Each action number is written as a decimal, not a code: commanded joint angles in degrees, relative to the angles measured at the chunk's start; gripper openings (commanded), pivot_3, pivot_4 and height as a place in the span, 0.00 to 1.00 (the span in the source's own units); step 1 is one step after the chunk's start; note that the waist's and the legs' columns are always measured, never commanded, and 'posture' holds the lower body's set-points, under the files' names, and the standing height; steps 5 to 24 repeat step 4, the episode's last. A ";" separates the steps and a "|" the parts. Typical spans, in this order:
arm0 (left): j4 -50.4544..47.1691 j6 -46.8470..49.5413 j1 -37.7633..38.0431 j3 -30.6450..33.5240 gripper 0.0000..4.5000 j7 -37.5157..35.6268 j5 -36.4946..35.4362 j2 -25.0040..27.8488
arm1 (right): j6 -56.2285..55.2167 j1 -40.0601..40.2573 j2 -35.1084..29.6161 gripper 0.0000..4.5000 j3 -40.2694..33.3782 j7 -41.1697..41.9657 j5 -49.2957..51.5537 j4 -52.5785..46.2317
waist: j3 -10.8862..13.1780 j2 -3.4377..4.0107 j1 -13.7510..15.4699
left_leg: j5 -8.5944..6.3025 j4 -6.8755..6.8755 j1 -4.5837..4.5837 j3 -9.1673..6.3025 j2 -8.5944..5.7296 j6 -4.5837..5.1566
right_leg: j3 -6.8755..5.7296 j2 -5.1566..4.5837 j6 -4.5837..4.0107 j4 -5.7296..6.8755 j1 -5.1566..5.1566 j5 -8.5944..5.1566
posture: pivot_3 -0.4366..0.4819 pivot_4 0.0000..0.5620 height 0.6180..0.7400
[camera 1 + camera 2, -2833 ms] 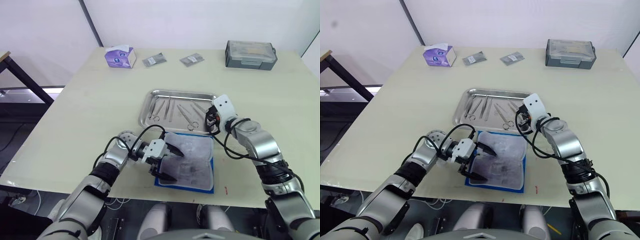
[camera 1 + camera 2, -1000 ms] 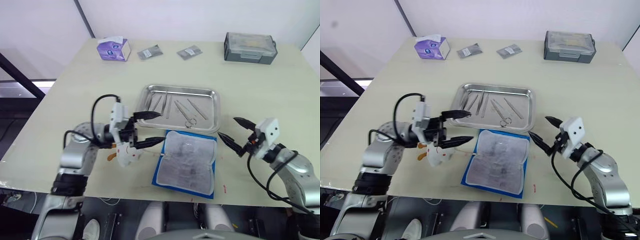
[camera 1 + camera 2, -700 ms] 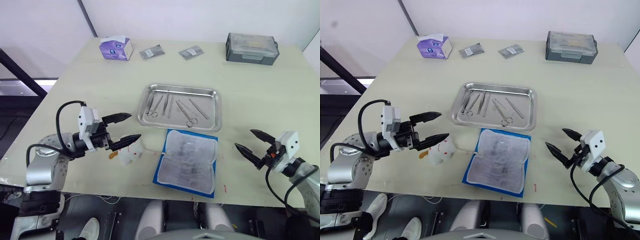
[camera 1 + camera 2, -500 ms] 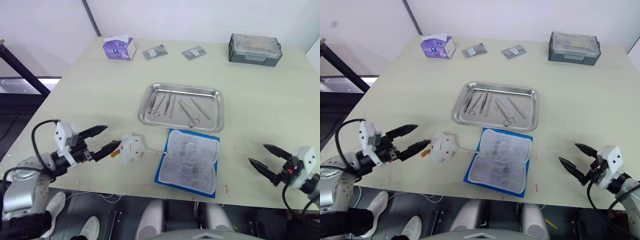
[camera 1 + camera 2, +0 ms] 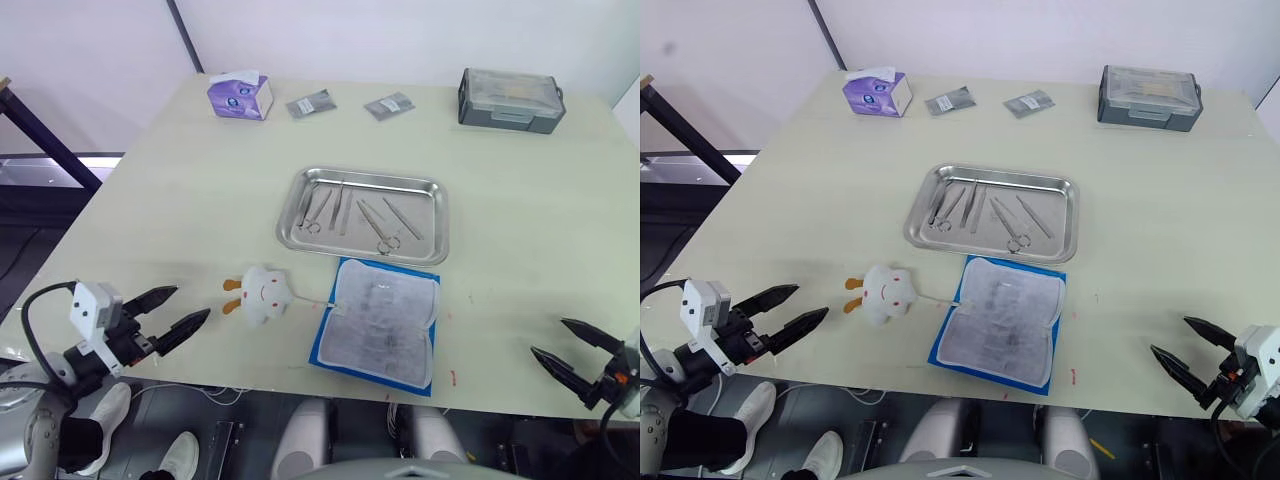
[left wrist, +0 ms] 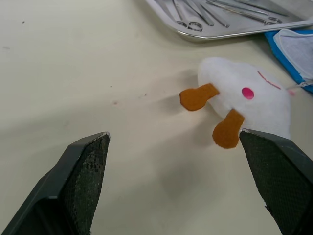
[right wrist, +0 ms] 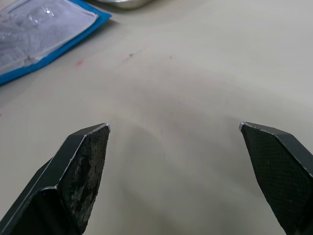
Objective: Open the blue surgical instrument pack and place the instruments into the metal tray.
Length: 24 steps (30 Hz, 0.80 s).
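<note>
Several instruments [image 5: 352, 213] lie in the metal tray [image 5: 432, 225] beyond my spread, empty left fingers [image 5: 170, 318] and right fingers [image 5: 572, 352], the blue surgical instrument pack [image 5: 381, 322] lying open between them, so I judge the task done.

One metal tray [image 5: 437, 232] is sitting mid-table, holding what looks like six instruments [image 5: 362, 215], and one opened blue surgical instrument pack [image 5: 379, 322] is lying just below it. Along the far edge, two grey foil packets [image 5: 311, 103] are lying beside one purple tissue box [image 5: 240, 96] and one grey lidded box [image 5: 509, 98]. One white plush toy [image 5: 265, 295] is resting on the table, and two grippers, left [image 5: 172, 309] and right [image 5: 571, 349], are hovering with fingers spread.

No legible text — tissue box [image 5: 240, 96] print unreadable.
</note>
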 commanded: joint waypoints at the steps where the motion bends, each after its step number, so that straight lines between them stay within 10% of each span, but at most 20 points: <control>1: 0.26 -2.23 -0.31 0.03 1.00 -0.26 1.39 0.51 | -0.69 2.06 0.23 1.00 -3.35 -0.36 1.58 -2.31 | 0.00 0.00 0.12 | 0.00 0.00 -0.01 0.00 0.00 0.00 | 0.00 0.00 0.00 0.00 0.00 0.00 | 0.48 0.27 0.95; 24: 0.72 -2.64 -1.15 -0.64 1.00 -0.33 2.02 0.45 | -0.36 2.89 0.63 1.00 -3.28 -1.04 1.73 -3.73 | 0.00 0.00 0.16 | 0.00 -0.01 -0.01 -0.01 0.00 0.00 | -0.01 0.00 0.00 -0.01 0.00 0.00 | 0.48 0.27 0.95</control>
